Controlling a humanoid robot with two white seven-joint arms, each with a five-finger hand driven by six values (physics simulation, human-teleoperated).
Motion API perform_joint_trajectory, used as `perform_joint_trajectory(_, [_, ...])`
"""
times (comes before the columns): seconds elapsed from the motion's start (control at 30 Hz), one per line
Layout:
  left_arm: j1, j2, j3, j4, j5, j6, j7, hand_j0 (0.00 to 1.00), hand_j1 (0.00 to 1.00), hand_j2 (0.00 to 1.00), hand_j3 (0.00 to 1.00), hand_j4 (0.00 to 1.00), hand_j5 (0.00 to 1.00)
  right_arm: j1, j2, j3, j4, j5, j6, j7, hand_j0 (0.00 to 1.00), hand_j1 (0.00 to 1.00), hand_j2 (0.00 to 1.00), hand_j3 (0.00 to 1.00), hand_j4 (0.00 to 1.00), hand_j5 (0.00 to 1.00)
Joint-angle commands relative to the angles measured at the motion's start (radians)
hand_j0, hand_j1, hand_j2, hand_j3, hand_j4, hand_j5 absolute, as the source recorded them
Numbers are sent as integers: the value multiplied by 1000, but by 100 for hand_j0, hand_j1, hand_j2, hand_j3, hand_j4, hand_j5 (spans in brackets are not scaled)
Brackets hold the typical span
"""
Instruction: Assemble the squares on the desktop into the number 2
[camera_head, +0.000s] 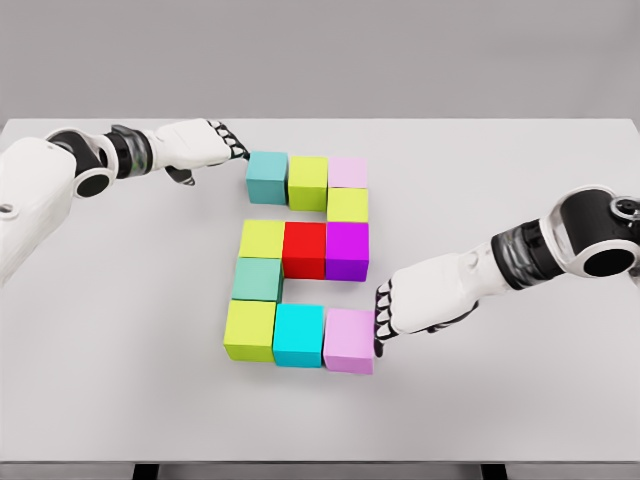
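Several coloured cubes lie on the white table (500, 420) in the shape of a 2. The top row is a teal cube (267, 177), a lime cube (308, 182) and a pale pink cube (348, 172), with a lime cube (348, 205) below it. The middle row holds a lime cube (262, 239), a red cube (305, 249) and a purple cube (347, 250). A teal cube (258, 279) leads down to the bottom row: lime (250, 330), cyan (298, 335), pink (349, 339). My left hand (234, 146) touches the top teal cube's left side with straight fingers. My right hand (381, 318) presses flat against the bottom pink cube's right side.
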Motion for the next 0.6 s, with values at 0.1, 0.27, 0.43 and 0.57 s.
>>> perform_joint_trajectory(0.1, [0, 0, 3, -5, 5, 1, 1, 93, 93, 93, 93, 93, 93, 0, 2, -1, 0, -4, 2, 0, 76, 76, 76, 76, 76, 76])
perform_joint_trajectory(0.27, [0, 0, 3, -3, 5, 1, 1, 93, 93, 93, 93, 93, 93, 3, -6, -1, 1, -1, 2, 3, 76, 76, 76, 76, 76, 76])
perform_joint_trajectory(0.43, [0, 2, 3, 1, 5, 1, 1, 93, 93, 93, 93, 93, 93, 14, -29, -1, 1, 4, 2, 6, 76, 76, 76, 76, 76, 76])
perform_joint_trajectory(0.57, [0, 5, 5, 4, 5, 1, 1, 93, 93, 93, 93, 93, 93, 20, -29, -1, 1, 4, 2, 4, 76, 76, 76, 76, 76, 76])
